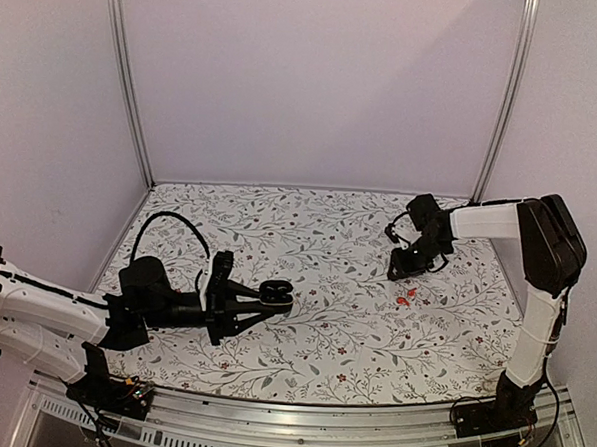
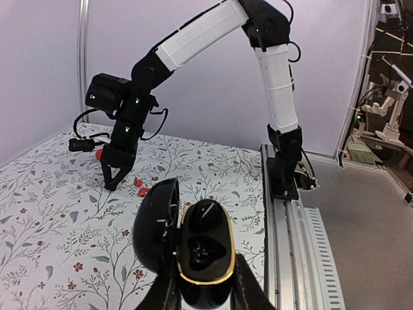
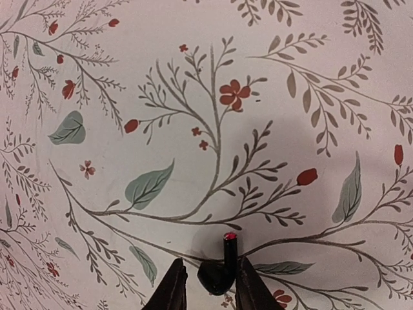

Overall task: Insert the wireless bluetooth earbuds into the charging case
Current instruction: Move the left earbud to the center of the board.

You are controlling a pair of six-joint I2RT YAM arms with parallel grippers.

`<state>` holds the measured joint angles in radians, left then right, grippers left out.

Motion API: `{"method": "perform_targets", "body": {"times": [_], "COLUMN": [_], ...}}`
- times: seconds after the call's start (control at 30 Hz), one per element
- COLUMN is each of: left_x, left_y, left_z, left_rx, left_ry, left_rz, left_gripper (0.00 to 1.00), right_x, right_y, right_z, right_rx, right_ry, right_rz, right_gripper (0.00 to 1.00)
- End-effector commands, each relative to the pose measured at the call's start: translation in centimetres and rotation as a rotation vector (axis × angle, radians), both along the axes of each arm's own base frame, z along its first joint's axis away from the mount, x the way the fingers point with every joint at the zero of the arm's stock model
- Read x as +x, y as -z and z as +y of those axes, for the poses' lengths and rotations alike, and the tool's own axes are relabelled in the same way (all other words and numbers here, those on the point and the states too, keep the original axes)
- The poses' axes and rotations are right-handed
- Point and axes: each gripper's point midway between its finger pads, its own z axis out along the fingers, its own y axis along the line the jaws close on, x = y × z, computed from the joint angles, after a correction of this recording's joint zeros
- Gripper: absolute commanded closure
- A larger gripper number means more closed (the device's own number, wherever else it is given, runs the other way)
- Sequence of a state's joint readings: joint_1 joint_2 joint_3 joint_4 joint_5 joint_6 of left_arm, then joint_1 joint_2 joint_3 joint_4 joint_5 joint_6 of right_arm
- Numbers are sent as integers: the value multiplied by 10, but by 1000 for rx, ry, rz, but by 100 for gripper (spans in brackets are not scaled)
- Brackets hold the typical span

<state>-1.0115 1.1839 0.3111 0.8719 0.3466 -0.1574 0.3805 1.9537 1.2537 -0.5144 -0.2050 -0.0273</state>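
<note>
My left gripper (image 2: 205, 298) is shut on the black charging case (image 2: 205, 253), which has a gold rim. Its lid (image 2: 155, 226) hangs open to the left and both sockets look empty. The top view shows that case (image 1: 275, 294) held well above the table's middle. My right gripper (image 3: 208, 263) points down at the cloth on the right, its jaws around a small black earbud (image 3: 218, 276) with a red-tipped stem. The right finger touches the stem; a gap shows at the left finger. Two small glossy red earbuds (image 2: 141, 188) lie beside the right gripper (image 2: 111, 184).
A floral cloth (image 1: 333, 335) covers the table. White walls and metal posts close the back and sides. An aluminium rail (image 2: 284, 226) runs along the near edge, with the right arm's base bolted on it. A black cable (image 1: 173, 222) loops over the left arm.
</note>
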Motion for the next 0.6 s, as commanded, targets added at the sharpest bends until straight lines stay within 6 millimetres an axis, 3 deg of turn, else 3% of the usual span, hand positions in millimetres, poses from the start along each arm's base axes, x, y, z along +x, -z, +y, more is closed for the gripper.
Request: {"method": "perform_targets", "body": {"times": [0.0,0.17,0.37,0.57], "left_x": [6,7,7,7], "left_y": [-5,-5,-6,-8], "left_z": [4,4,6,9], "left_rx": [-15,-16,-24,-29], "left_ry": [-26,-26,-32,-34], "left_rz": [-22,-22,-17,-14], "left_gripper": [100,100,100,100], "right_x": [-4,-18,-49,-103], "right_y": [1,4,8,9], "right_z": [10,29,63,111], "right_rx": [2,-2,24,60], "right_ry": [-49,-115,-225,-392], "right_rz": [-7,-8,-3,-5], "right_gripper": [75,77,79,79]}}
